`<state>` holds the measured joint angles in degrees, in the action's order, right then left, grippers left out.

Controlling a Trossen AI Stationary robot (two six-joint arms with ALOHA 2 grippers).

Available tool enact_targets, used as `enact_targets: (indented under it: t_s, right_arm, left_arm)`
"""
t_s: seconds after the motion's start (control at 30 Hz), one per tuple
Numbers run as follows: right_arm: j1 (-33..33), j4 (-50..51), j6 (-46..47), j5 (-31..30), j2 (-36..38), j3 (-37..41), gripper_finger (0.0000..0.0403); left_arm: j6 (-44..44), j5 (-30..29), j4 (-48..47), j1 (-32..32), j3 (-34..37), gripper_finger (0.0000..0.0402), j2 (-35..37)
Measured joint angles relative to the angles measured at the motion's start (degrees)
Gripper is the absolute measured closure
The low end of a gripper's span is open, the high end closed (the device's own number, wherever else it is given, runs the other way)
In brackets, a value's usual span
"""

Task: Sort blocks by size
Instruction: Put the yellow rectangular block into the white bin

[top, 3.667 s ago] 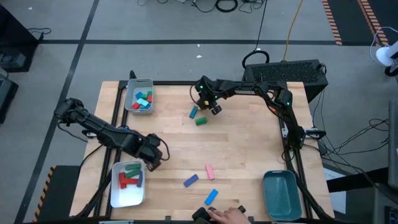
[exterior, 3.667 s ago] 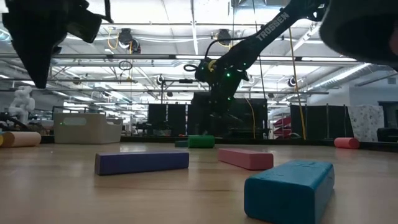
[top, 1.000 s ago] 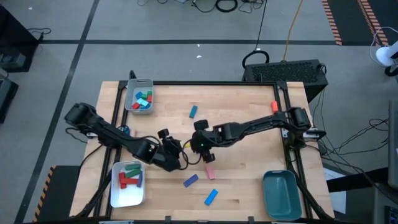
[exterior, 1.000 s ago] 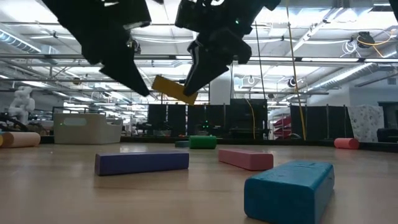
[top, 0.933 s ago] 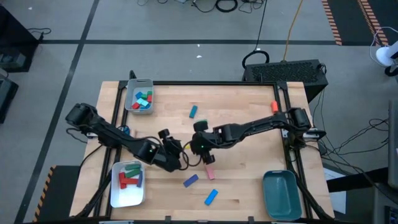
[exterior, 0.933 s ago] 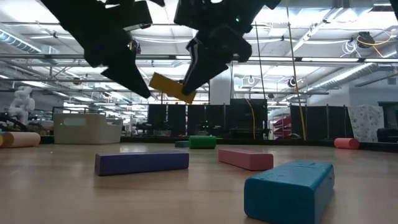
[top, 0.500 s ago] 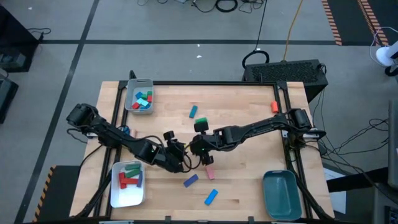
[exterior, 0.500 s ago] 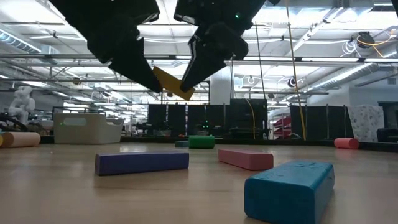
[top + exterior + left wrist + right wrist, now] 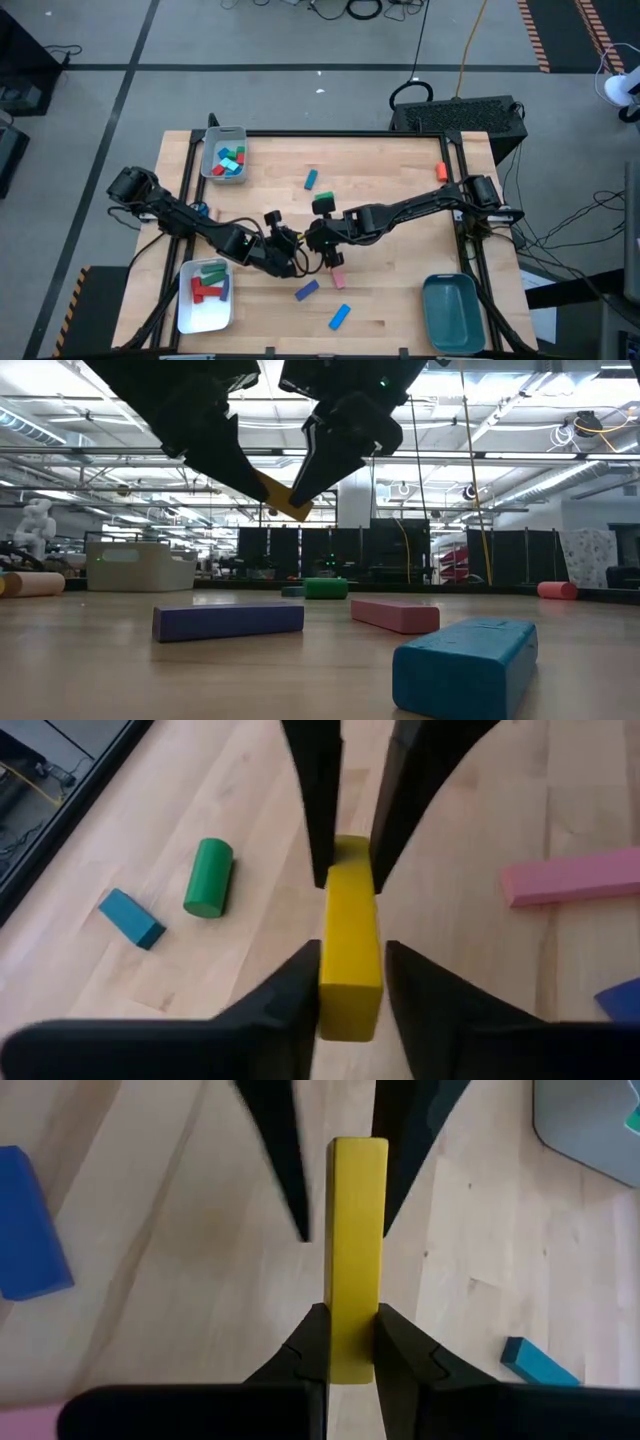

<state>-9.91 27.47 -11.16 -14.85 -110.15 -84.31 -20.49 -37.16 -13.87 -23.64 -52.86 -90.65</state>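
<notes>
A yellow bar (image 9: 358,1230) hangs in the air over the table's middle, between my two grippers; the low view (image 9: 280,498) shows it too. My right gripper (image 9: 350,1312) is shut on one end of it. My left gripper (image 9: 352,948) is open, and its fingers stand close on either side of the bar's other end (image 9: 350,995). In the high view the left gripper (image 9: 292,253) and the right gripper (image 9: 317,240) nearly meet. Purple (image 9: 228,620), pink (image 9: 394,614) and blue (image 9: 465,665) bars lie flat on the table below. My right gripper pinches the yellow bar's two long sides at its near end (image 9: 352,1342) between its two fingers. The fingers come from the table's right and lie along the bar, which sticks out ahead of them. The bar is lifted clear of the table and tilted (image 9: 285,502).
A green cylinder (image 9: 323,199) and a teal block (image 9: 311,179) lie toward the far side. A grey tray (image 9: 212,170) with blocks stands far left, a white tray (image 9: 190,310) with red and green blocks near left, and a teal tray (image 9: 450,312) near right.
My left gripper has gone toward the table's right, up to the yellow bar, and its fingers now stand around the bar's free end. My right gripper has lifted the bar and brought it toward the table's near side.
</notes>
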Motion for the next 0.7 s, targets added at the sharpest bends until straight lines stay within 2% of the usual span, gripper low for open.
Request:
enact_targets:
  t_s: [0.13,0.3,0.5,0.7]
  right_arm:
    - [0.00,0.13,0.47,0.36,0.00,0.00,0.0369]
    - [-0.04,0.32,4.10,0.36,0.00,0.00,0.0355]
    - [0.01,1.00,10.76,0.11,0.00,0.00,0.0312]
    - [1.27,1.03,12.75,0.13,0.00,0.00,0.0274]
  left_arm:
    - [0.17,0.03,0.00,0.00,0.00,0.0341,0.00]
    - [-0.02,0.17,0.47,0.00,0.00,0.0341,0.00]
    - [-1.70,0.97,0.67,-0.07,-0.68,0.0341,0.13]
    - [-1.89,0.30,-0.32,-0.02,-1.73,0.0341,0.44]
